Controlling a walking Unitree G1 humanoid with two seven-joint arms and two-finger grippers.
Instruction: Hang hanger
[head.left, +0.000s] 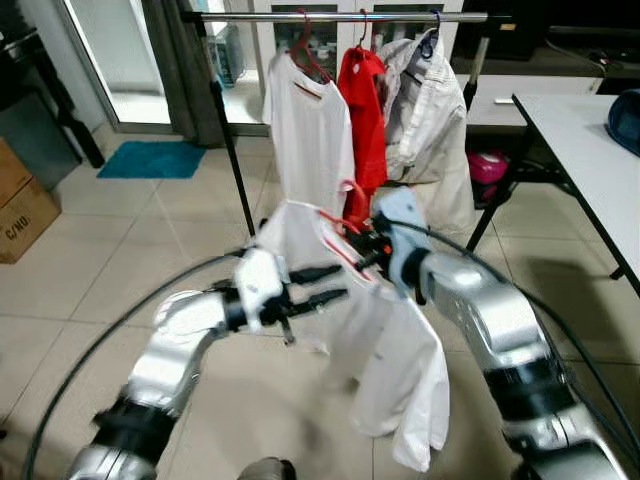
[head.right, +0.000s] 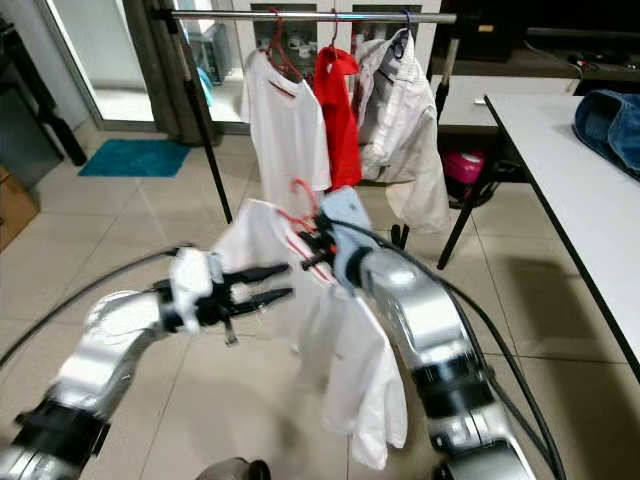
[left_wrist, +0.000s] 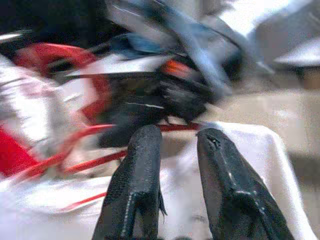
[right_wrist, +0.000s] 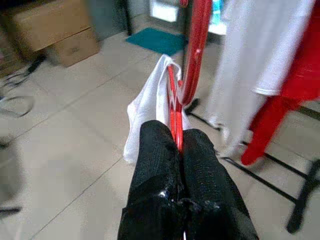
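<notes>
The right pincer (right_wrist: 178, 145) gripped the red hanger (head.left: 340, 222) carrying a white shirt (head.left: 400, 370), the left pincer (head.left: 318, 285) open at nine o'clock; carrying step, next lifting its hook to the rail (head.left: 340, 17) at twelve.

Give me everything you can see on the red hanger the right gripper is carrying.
The red hanger looks like thin plastic-coated wire with a curved hook rising above the grip. A white shirt is draped on it and hangs down below, clear of the floor. The right gripper is shut on the wire near the hook's base. It is held short of the rail, not yet hooked. The left gripper, open, points at it from beside.
</notes>
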